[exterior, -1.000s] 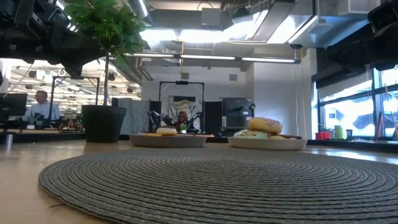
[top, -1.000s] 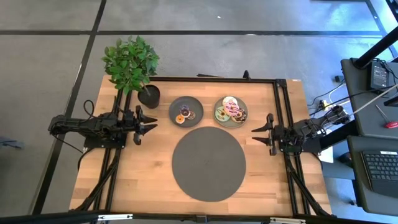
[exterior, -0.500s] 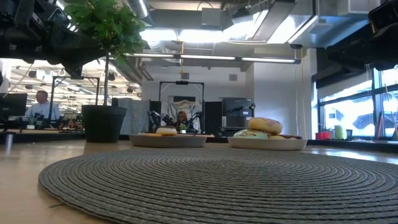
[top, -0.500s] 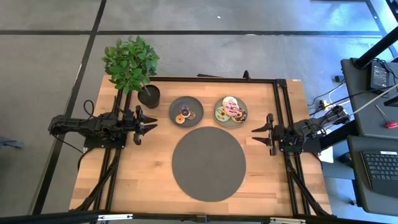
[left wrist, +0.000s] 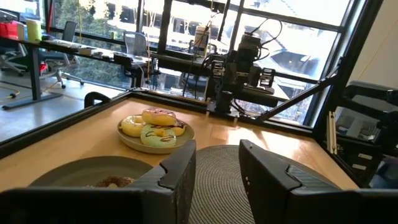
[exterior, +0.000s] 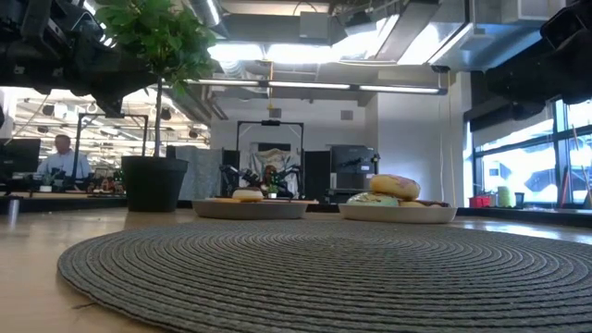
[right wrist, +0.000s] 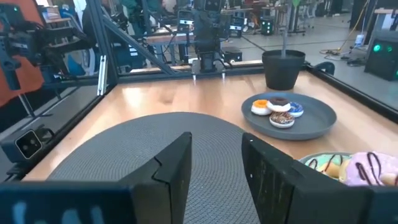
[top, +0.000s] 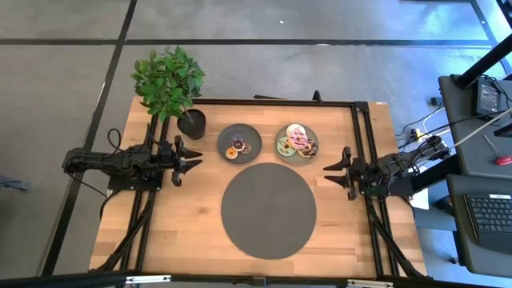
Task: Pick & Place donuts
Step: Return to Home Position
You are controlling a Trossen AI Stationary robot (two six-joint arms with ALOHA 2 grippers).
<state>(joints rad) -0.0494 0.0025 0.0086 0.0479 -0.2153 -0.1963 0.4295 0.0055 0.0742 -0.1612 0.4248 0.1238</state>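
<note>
Status: all eight donuts sit on plates; none is in a gripper.

Small donuts [top: 238,146]: four on the dark grey plate [top: 228,132], far half of the table [top: 160,232], left of centre. The right wrist view shows one orange-iced, one dark brown, one blue-iced and one brown with sprinkles [right wrist: 281,119], bunched close together.

Larger donuts [top: 298,144]: four on the light grey plate [top: 313,133], just right of the dark one. The left wrist view shows pink [left wrist: 159,116], pale yellow, green and chocolate-striped, touching one another.

Left gripper [top: 196,161]: at the left edge of the table, pointing right. Fingers [left wrist: 177,171] are apart with a clear gap and nothing is between them. The dark plate lies ahead of it and slightly far, well apart.

Right gripper [top: 328,173]: at the right edge, pointing left. Fingers [right wrist: 174,165] are likewise apart and carry nothing. The light plate lies ahead of it and to the far side, nearer than the dark plate but not touching.

Round dark mat [top: 269,210]: centre of the table, just on the near side of both plates, between the two grippers.

Potted plant [top: 170,80]: far left corner, just left of the dark plate.
</note>
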